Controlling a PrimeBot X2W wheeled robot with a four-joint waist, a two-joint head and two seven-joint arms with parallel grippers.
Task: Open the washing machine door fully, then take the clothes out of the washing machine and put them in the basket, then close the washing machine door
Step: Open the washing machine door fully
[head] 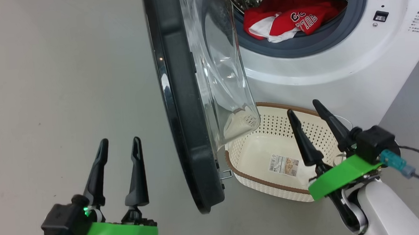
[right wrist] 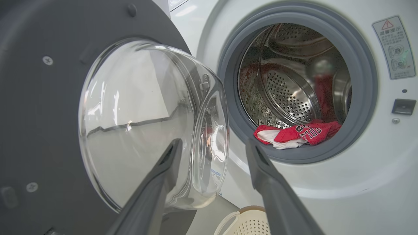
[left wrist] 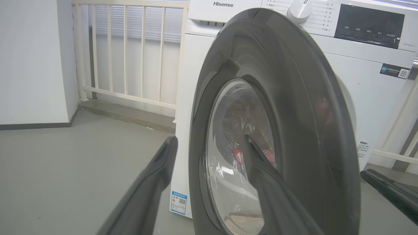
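Black fingers (head: 95, 173) on my left gripper (head: 120, 139) and right gripper (head: 302, 106) stand wide, holding nothing. The door (head: 183, 115) hangs half-open between them; I'd push its inner face toward nine o'clock, gently. The basket (head: 280, 121) sits at the right gripper's eleven; beyond, at one o'clock, red-and-white lettered clothes (head: 298, 15) slump in the washing machine (head: 340, 86)

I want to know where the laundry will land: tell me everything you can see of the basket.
The basket is small, rectangular, cream-white plastic with perforated sides, a brown woven-look rim and a white handle. A sticker lies on its floor; otherwise it is empty. It stands upright on the grey floor just before the washing machine, below the drum opening. In the head view the glass bowl of the open door overlaps its left corner.
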